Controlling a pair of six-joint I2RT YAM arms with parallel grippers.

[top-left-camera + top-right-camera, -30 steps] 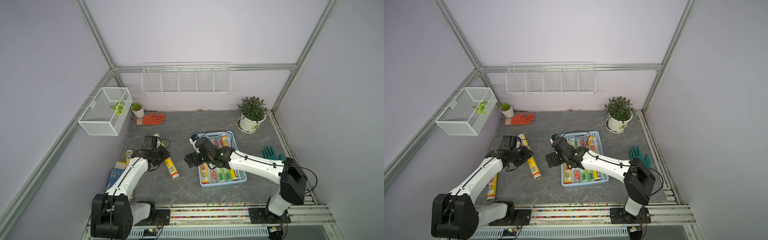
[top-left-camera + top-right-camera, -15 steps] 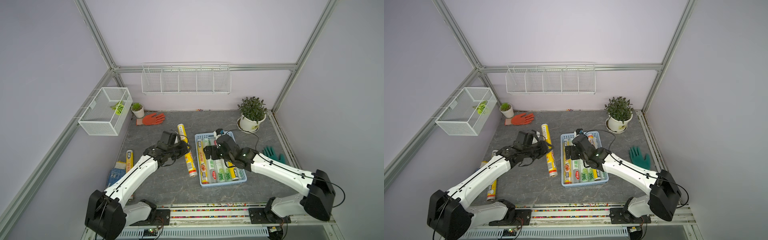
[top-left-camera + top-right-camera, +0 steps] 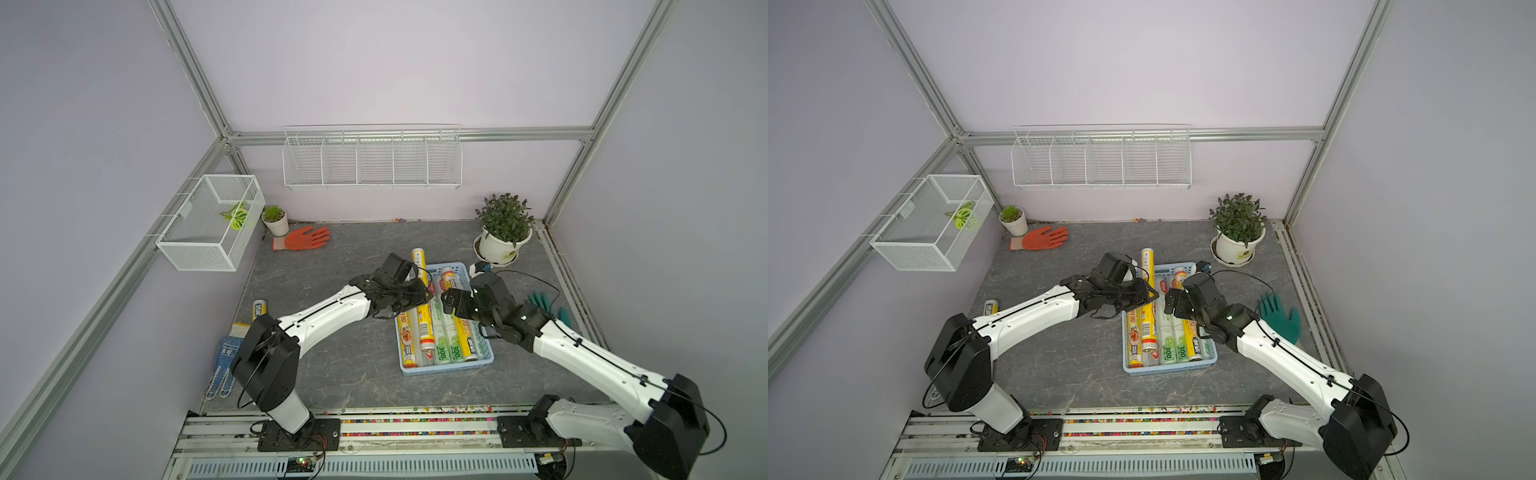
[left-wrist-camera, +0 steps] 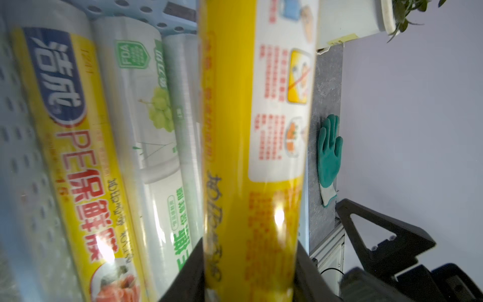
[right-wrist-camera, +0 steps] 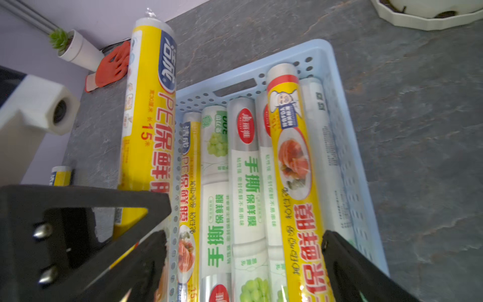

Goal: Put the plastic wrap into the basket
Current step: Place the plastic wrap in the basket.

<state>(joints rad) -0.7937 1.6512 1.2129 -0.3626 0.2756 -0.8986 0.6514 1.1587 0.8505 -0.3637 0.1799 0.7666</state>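
**Above the basket's left half: roll in line, upper end overhanging**

Near the centre of both top views, my left gripper [image 3: 422, 293] is clamped around the middle of a yellow roll of plastic wrap [image 3: 419, 262]. It holds the roll over the left part of the basket [image 3: 446, 368]. The roll's long axis runs up and down the frame, nearly parallel to the basket's long sides and to the other rolls [image 3: 449, 332] lying inside. Its upper end shows past the basket's upper rim, so I judge it needs a small shift toward the frame's bottom before lowering. My right gripper [image 5: 243, 240] hangs over the basket with its jaws apart, holding nothing. A loose roll [image 3: 259, 309] lies on the table [image 3: 332, 361] at centre-left, nearer my left arm.
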